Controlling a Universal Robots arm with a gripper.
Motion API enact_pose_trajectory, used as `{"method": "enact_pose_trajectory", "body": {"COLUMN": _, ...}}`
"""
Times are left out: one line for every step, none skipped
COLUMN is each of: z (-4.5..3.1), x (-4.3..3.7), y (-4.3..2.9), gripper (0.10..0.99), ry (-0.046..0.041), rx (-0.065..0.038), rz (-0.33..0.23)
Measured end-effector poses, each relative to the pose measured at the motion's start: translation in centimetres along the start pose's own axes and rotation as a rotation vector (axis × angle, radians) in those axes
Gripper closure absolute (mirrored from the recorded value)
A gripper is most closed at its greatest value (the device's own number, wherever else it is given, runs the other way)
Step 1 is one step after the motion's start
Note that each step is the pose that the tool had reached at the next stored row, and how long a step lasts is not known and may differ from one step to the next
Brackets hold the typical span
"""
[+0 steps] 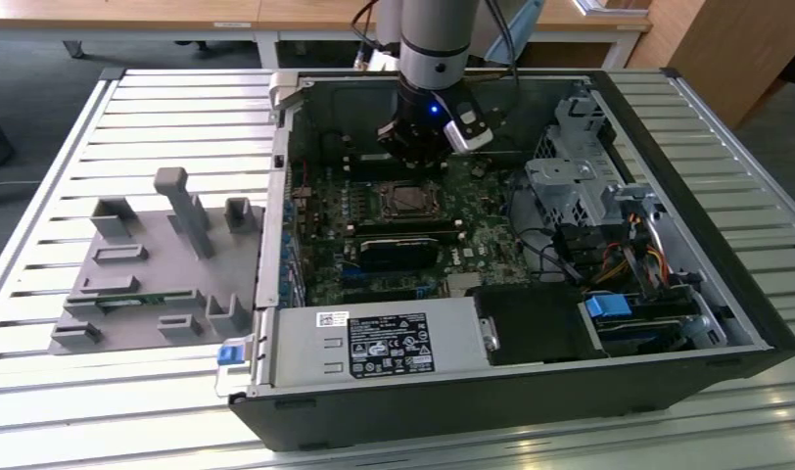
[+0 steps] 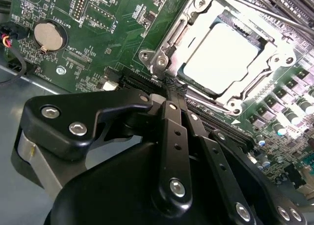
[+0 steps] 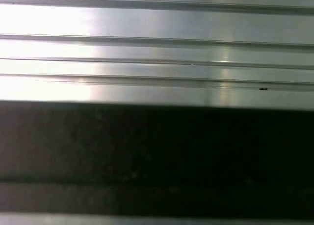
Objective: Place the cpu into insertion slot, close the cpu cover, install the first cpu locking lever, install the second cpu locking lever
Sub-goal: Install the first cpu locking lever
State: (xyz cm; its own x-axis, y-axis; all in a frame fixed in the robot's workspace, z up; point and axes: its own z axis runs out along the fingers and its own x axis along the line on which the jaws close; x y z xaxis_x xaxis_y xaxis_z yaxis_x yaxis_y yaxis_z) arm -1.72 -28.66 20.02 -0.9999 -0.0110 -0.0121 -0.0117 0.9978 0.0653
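Beside the insertion slot (image 2: 228,63), claw (image 2: 171,85) pinched together, cpu (image 2: 221,56) seated

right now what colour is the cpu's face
Pale silvery white on the cpu, best in the second wrist view.

Beyond the black fingers (image 2: 172,90) lies a pale silvery-beige cpu (image 2: 223,56) framed by a shiny silver cpu cover (image 2: 169,38) on a green circuit board (image 2: 122,19) dotted with white print, while the desk (image 1: 58,147) shows silver-grey ribbed stripes.
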Motion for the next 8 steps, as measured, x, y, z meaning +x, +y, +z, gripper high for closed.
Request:
{"method": "enact_pose_trajectory", "body": {"z": 0.03, "x": 0.0, "y": 0.0, "gripper": 0.98, "ry": 0.0001, "rx": 0.002, "rz": 0.0}}
{"method": "enact_pose_trajectory", "body": {"z": 0.06, "x": 0.0, "y": 0.01, "gripper": 0.98, "ry": 0.0003, "rx": 0.005, "rz": 0.0}}
{"method": "enact_pose_trajectory", "body": {"z": 0.09, "x": 0.0, "y": 0.01, "gripper": 0.98, "ry": 0.0004, "rx": 0.008, "rz": 0.0}}
{"method": "enact_pose_trajectory", "body": {"z": 0.11, "x": 0.0, "y": 0.01, "gripper": 0.98, "ry": 0.0004, "rx": 0.011, "rz": 0.0}}
{"method": "enact_pose_trajectory", "body": {"z": 0.15, "x": 0.0, "y": 0.02, "gripper": 0.98, "ry": 0.0004, "rx": 0.013, "rz": 0.0}}
{"method": "enact_pose_trajectory", "body": {"z": 0.18, "x": -0.01, "y": 0.03, "gripper": 0.98, "ry": 0.0004, "rx": 0.016, "rz": 0.0}}
{"method": "enact_pose_trajectory", "body": {"z": 0.19, "x": -0.01, "y": 0.03, "gripper": 0.98, "ry": 0.0003, "rx": 0.018, "rz": 0.0}}
{"method": "enact_pose_trajectory", "body": {"z": 0.21, "x": -0.02, "y": 0.03, "gripper": 0.98, "ry": -0.0002, "rx": 0.019, "rz": 0.0}}
